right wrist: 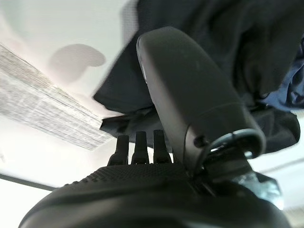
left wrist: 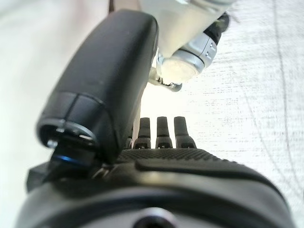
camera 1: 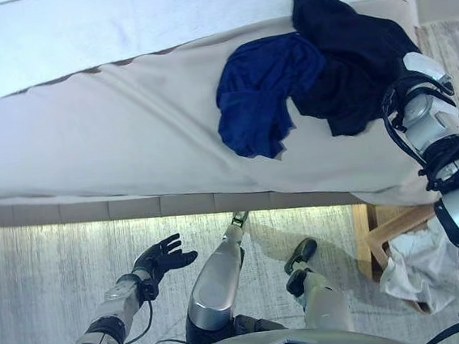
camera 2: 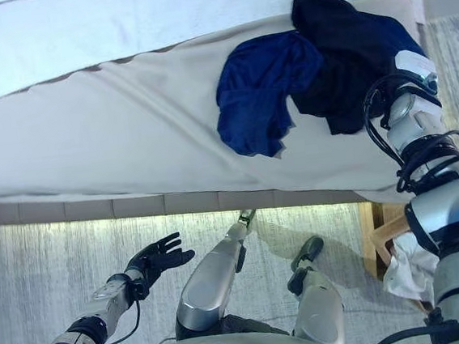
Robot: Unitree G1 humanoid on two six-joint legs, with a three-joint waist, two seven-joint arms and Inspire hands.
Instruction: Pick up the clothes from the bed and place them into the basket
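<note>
A blue garment (camera 1: 263, 95) and a black garment (camera 1: 348, 47) lie bunched together on the beige bed (camera 1: 113, 142) near its right end. My right arm reaches over the bed's right edge to the black garment. In the right wrist view my right hand (right wrist: 183, 99) has straight fingers (right wrist: 140, 149) at the edge of the black garment (right wrist: 228, 42), with a bit of the blue garment (right wrist: 290, 90) beyond; it holds nothing. My left hand (camera 1: 164, 257) is open and empty, low over the rug in front of the bed.
A wooden-framed basket (camera 1: 382, 234) with a white liner (camera 1: 422, 271) stands on the floor at the bed's right corner, under my right arm. A white cover (camera 1: 118, 28) lies along the far side of the bed. A grey rug (camera 1: 52, 270) covers the floor.
</note>
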